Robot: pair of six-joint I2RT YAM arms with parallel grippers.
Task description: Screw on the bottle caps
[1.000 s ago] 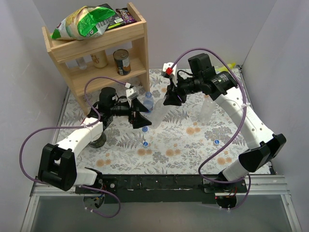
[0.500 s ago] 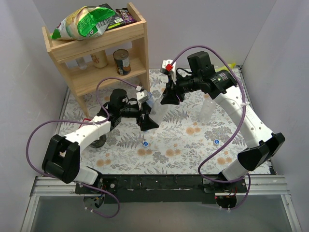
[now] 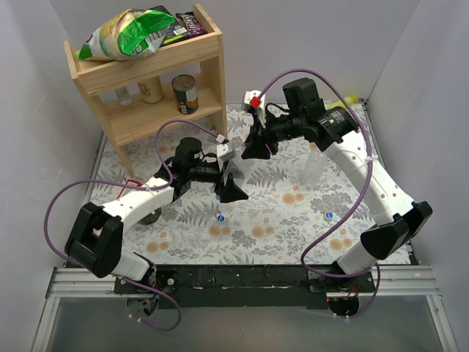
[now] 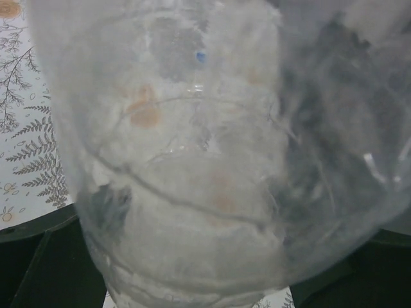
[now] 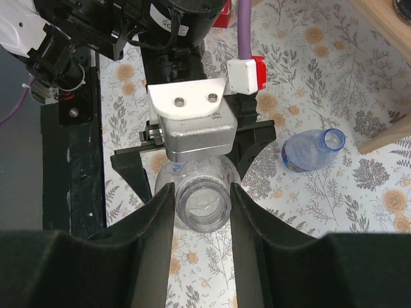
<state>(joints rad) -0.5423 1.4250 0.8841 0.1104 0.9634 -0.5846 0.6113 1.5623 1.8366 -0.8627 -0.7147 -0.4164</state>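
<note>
My right gripper (image 3: 253, 150) (image 5: 202, 205) is shut on the open neck of a clear bottle (image 5: 203, 202) and holds it above the mat. The bottle's body (image 3: 242, 169) fills the left wrist view (image 4: 192, 160). My left gripper (image 3: 231, 180) (image 4: 192, 282) is open, with one jaw on each side of that body; I cannot tell if they touch it. A bottle with a blue label (image 5: 311, 151), uncapped, is beside the shelf. A third clear bottle (image 3: 314, 165) stands at the right. Blue caps (image 3: 221, 218) (image 3: 329, 215) lie on the mat.
A wooden shelf (image 3: 209, 77) stands at the back left, with a tin can (image 3: 185, 94) on it and snack bags (image 3: 128, 33) on top. White walls close in both sides. A dark round object (image 3: 150, 214) sits under my left forearm.
My left gripper has moved right and forward until its jaws are around the body of the held bottle. My right gripper has shifted slightly left with the bottle.
</note>
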